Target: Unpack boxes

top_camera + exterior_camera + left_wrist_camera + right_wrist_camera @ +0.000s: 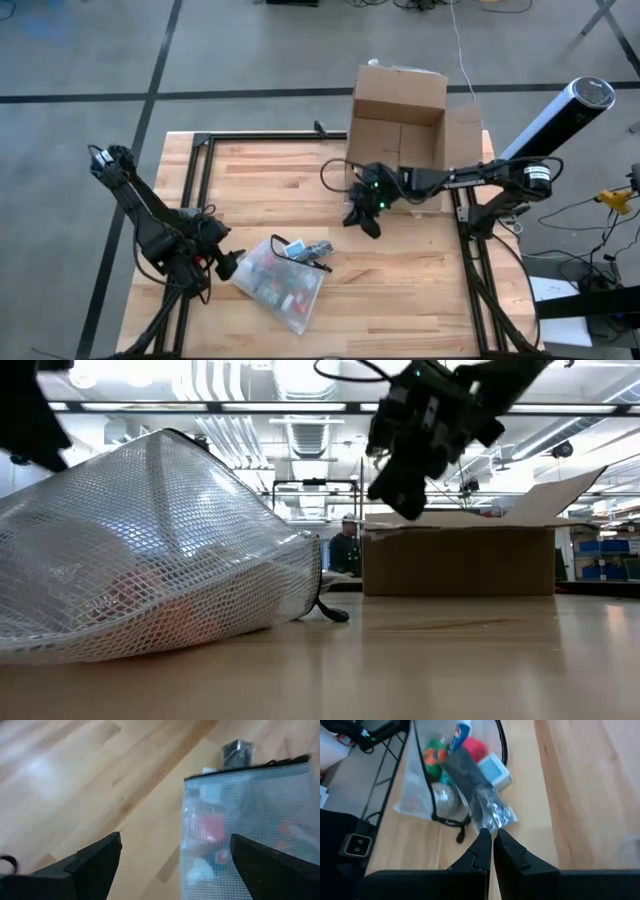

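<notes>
The brown cardboard box point(400, 120) stands open at the table's far edge, flaps up, and shows behind my right arm in the low view point(460, 560). My right gripper point(365, 218) hangs shut above the table point(400, 495), between the box and a mesh zip pouch point(282, 282). The pouch lies flat near the near edge, full of small coloured items point(435, 775). A dark and silvery packet point(480, 800) lies on the wood at the pouch's far side. My left gripper point(228, 263) is open at the pouch's left corner point(240, 820). Its fingertips point(176, 840) do not visibly touch the pouch.
Black metal frame rails point(200, 180) run along the table's left, far and right sides. Bare wood point(270, 190) lies between the pouch and the far rail. A white cylinder point(560, 115) stands off the table's right far corner. A person shows far behind the box point(345, 550).
</notes>
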